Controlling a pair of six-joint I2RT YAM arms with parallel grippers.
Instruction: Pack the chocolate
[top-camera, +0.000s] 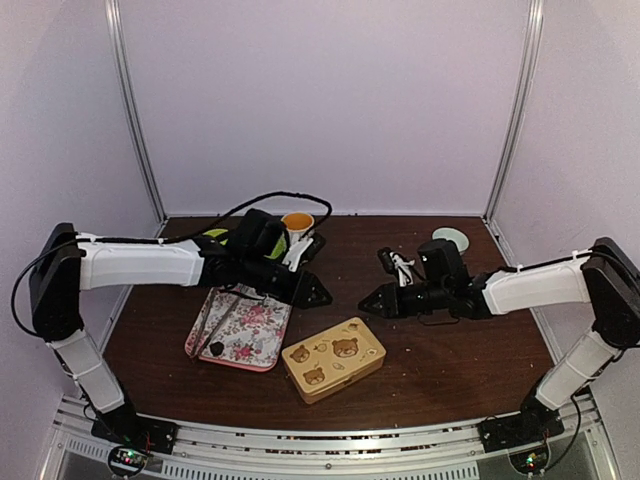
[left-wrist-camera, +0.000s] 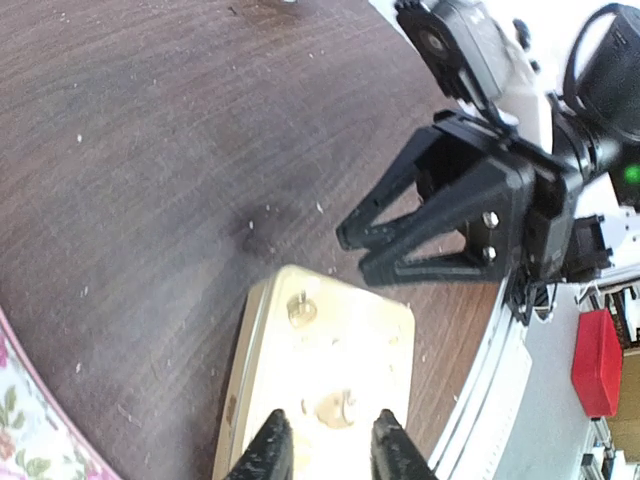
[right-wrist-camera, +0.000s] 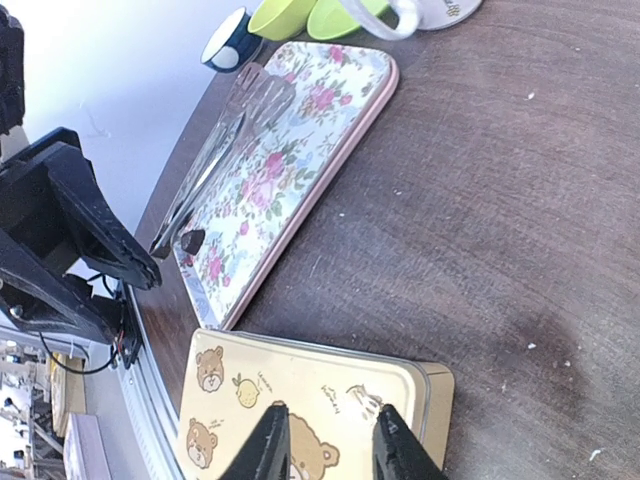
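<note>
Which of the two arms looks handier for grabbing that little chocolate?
Probably the left. The chocolate lies on the floral tray, on the left arm's side and close to the left gripper. The right gripper hovers further off, across the bear tin.

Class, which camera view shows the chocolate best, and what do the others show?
The right wrist view: the chocolate lies close and unobstructed on the floral tray. The top external view shows it only as a tiny dark speck. The left wrist view catches just a tray corner, no chocolate.
</note>
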